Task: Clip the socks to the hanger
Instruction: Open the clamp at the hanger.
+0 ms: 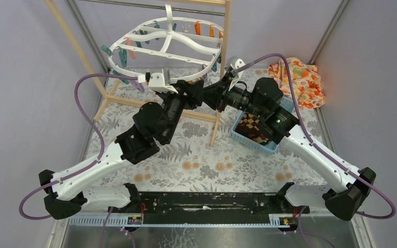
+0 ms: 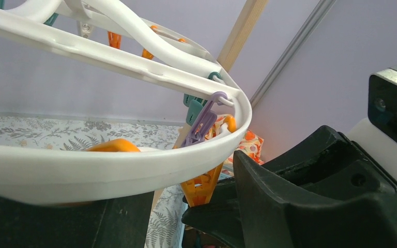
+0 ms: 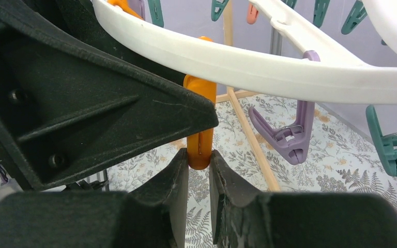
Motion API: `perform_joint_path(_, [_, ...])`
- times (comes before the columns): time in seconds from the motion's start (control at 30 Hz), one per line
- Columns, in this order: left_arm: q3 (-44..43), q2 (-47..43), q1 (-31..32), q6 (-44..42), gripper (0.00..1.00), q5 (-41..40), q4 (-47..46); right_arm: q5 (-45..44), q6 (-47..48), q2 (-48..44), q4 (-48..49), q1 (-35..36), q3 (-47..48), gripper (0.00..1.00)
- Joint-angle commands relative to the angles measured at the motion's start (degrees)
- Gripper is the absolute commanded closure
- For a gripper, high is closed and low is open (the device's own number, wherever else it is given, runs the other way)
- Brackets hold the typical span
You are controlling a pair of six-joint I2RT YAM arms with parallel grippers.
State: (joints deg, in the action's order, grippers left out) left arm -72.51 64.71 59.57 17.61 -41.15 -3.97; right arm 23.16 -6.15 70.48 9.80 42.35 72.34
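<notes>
The white hanger (image 1: 168,44) hangs from the wooden rack, with teal, orange and purple pegs under its rim. Both grippers meet beneath its near right rim. My right gripper (image 3: 199,160) is shut on the lower end of an orange peg (image 3: 200,103) that dangles from the rim (image 3: 269,67). My left gripper (image 2: 194,175) sits just under the rim (image 2: 108,170), its fingers apart, and the same orange peg (image 2: 204,187) shows past the gap. A dark brown checked sock (image 1: 249,124) lies in the blue basket (image 1: 258,144), partly hidden by the right arm.
A wooden rack post (image 1: 222,67) stands right beside the grippers, its base bar (image 1: 134,101) crossing the fern-print table. An orange floral cloth (image 1: 300,77) lies at the back right. A purple peg (image 3: 294,139) and a teal peg (image 3: 393,150) hang close to the held one.
</notes>
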Motion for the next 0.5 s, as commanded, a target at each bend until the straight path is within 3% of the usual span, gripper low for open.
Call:
perform_joint_path(0.0, [-0.80,0.07,-0.51,-0.41,0.39,0.17,-4.67,1.40,-0.70,-1.26,2.84,0.62,-0.14,1.00])
perform_joint_path(0.47, [-0.09,0.60,-0.49,0.27,0.52,-0.01,-4.87,1.30,-0.60,-1.48,2.43,0.57,-0.02,1.00])
